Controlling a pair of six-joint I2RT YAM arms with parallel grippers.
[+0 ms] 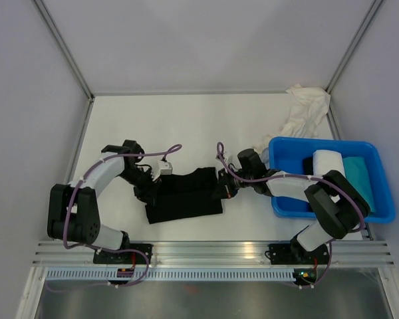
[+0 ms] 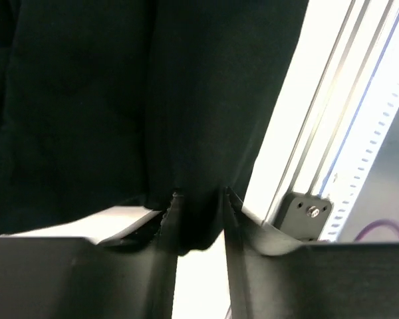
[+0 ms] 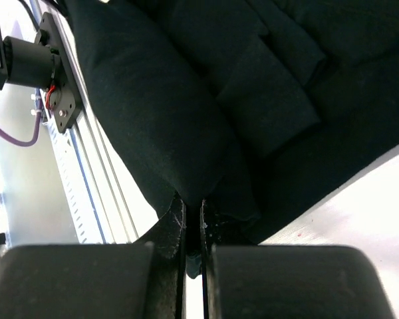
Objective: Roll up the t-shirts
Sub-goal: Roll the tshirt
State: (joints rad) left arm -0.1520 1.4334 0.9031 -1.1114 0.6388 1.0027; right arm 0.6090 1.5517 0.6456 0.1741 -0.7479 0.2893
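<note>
While the left gripper (image 2: 198, 209) and right gripper (image 3: 193, 212) each pinch the black t-shirt (image 1: 186, 194), we judge uneven pulling could free one thin hold.

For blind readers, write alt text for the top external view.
Left arm and right arm clamp jaws on opposite ends of a folded black t-shirt on the table. A blue bin holds a white shirt and a teal shirt.

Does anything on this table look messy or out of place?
The crumpled white cloth heaped at the far right corner of the white table, behind the blue plastic bin, looks untidy. The black t-shirt held by the left gripper and right gripper looks orderly.
</note>
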